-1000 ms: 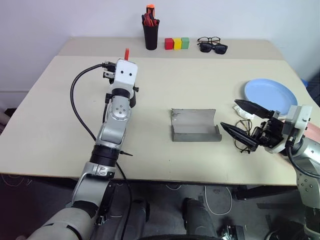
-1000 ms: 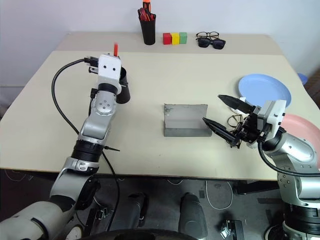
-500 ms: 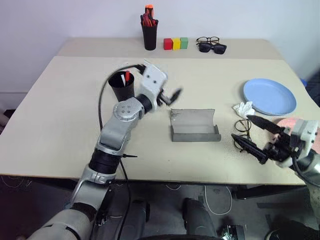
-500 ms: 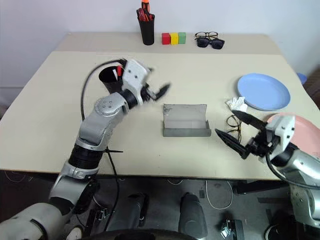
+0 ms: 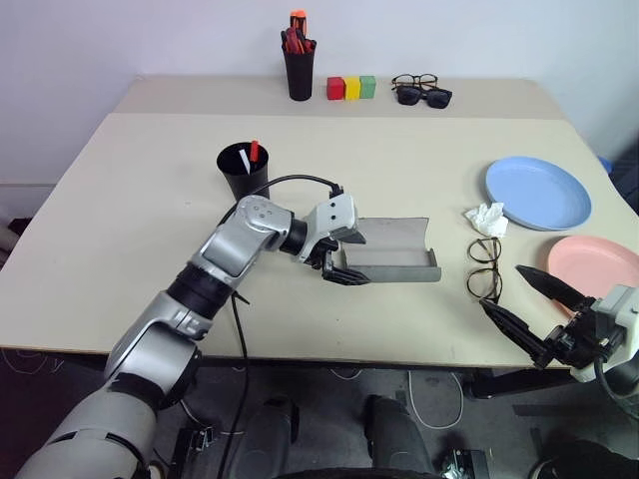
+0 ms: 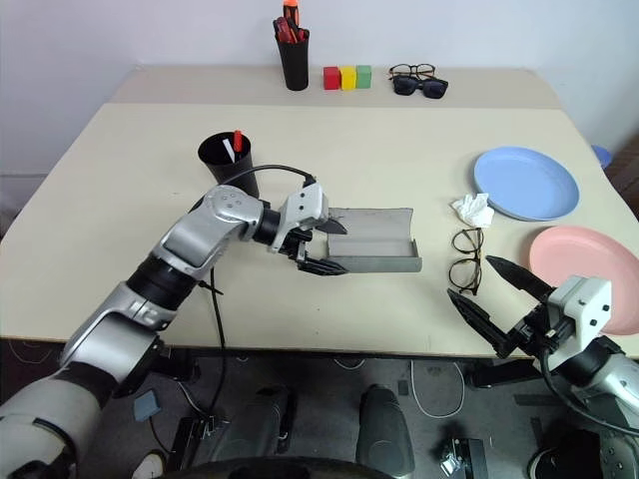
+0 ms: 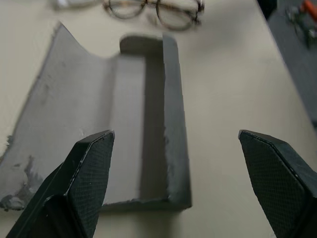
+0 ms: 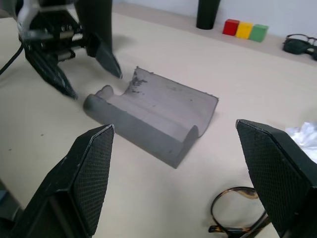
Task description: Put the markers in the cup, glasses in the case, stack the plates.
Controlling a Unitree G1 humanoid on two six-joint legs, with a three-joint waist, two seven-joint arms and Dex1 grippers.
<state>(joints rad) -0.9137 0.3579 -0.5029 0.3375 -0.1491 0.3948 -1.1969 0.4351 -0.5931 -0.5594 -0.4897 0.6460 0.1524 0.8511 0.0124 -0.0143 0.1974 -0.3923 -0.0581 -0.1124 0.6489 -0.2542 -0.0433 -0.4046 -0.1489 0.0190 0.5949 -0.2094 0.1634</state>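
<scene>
With both slim markers [image 5: 248,155] already standing in the wide matte black plastic cup [image 5: 244,172], one job looks done to me. My left gripper [image 5: 342,257], jaws spread wide and empty, hovers at the open grey hard-shell case [image 5: 387,251] mid-bench. The thin dark-rimmed glasses [image 5: 485,267] lie just right of it near my equally wide, empty right gripper [image 5: 529,307], and the light blue plate [image 5: 538,193] and pink plate [image 5: 594,263] sit side by side, unstacked.

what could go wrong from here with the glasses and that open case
1. The left tool sits open right at the end of the case; the light case may slide if nudged.
2. The glasses lie beside a crumpled tissue, which a grab might catch.
3. The right tool, open near the table edge, sits close to the pink plate and could bump it.
</scene>
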